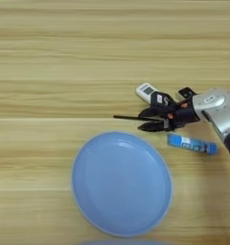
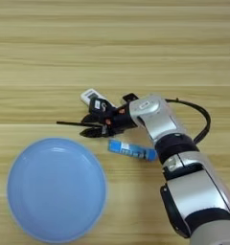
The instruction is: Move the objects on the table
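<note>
From up here I read the right gripper (image 1: 146,119) as lying just right of centre in the left eye view, its two black fingers (image 1: 150,126) pointing toward the picture's left and spread a little apart, with the thin black stick (image 1: 127,117) running between them. The stick's long axis is nearly horizontal and its free end juts out leftward past the fingertips. Whether the fingers are pinching the stick or only straddling it I cannot tell; the gap looks narrow, but the contact is too dark to read. The white remote (image 1: 146,91) sits just above and behind the fingers, tilted, its lower end hidden by the gripper body. The small black square gadget (image 2: 130,98) peeks out at the wrist, mostly covered. The blue tube (image 2: 132,150) lies just below the wrist, slanting down to the right, apart from the fingers. The light-blue plate (image 1: 121,183) fills the lower middle of the frame, below and left of the fingertips, near but not touching, and it is bare. The table (image 1: 50,57) takes up everything else.
</note>
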Available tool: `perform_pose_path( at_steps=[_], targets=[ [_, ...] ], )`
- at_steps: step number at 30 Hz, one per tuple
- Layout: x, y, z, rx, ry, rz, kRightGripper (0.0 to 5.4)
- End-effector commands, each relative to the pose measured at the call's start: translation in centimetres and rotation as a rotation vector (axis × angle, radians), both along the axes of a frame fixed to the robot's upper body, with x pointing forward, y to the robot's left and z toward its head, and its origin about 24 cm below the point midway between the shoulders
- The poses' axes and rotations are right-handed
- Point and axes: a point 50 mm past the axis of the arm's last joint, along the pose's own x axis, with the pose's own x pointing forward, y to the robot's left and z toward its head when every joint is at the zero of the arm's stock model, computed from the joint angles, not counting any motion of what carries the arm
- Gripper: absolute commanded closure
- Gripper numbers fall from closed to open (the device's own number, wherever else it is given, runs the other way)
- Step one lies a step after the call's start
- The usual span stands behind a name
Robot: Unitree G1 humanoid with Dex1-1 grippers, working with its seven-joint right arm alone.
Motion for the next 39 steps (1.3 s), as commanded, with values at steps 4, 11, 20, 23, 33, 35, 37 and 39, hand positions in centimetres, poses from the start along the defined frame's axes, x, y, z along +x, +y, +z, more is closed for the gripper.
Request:
perform_pose_path(
  at_steps=[4,11,20,23,33,35,37,39],
  targets=[
    [1.8,-0.5,2.7,-0.024,-0.114,-0.053,4.3],
    [2.0,-0.6,2.5,-0.028,-0.101,-0.068,5.04],
    [1.8,-1.1,2.5,-0.033,-0.079,-0.077,5.1],
    [1.8,-1.0,2.6,-0.015,-0.077,-0.08,5.1],
    [2.5,-0.2,6.4,0.129,-0.181,-0.097,5.11],
    [2.4,0.1,7.3,0.154,-0.206,-0.082,5.11],
    [2.3,0.5,8.3,0.185,-0.233,-0.066,5.11],
    [2.1,0.9,9.3,0.215,-0.261,-0.052,5.11]
  ],
)
